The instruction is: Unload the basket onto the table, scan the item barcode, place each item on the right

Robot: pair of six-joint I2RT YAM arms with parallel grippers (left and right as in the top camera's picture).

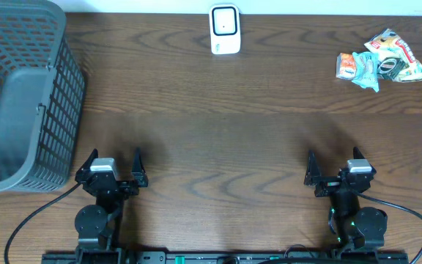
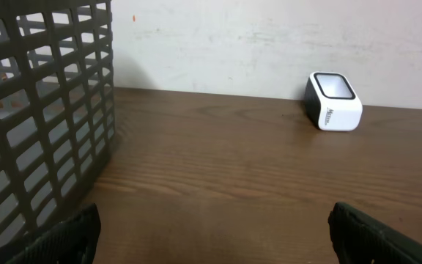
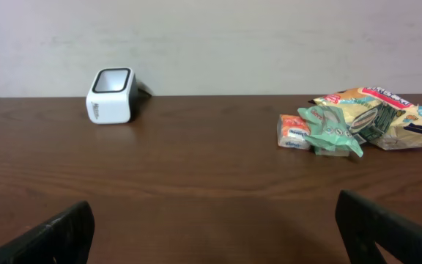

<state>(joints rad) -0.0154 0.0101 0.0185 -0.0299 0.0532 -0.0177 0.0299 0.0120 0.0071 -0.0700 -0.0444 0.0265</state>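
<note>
Dark wood table (image 1: 218,132) against a pale wall. Overhead: grey mesh basket (image 1: 20,95) upper left, white barcode scanner (image 1: 225,29) top centre, snack packets (image 1: 381,60) piled upper right, well apart from both arms. Left gripper (image 1: 116,154) lower left and right gripper (image 1: 333,155) lower right, jaws spread wide, empty.

Left wrist: basket (image 2: 42,110) left, scanner (image 2: 333,101) right of centre, fingertips (image 2: 68,235) at bottom corners.

Right wrist: scanner (image 3: 110,95) upper left, packets (image 3: 350,121) right, fingertips (image 3: 376,227) wide apart at the bottom.
</note>
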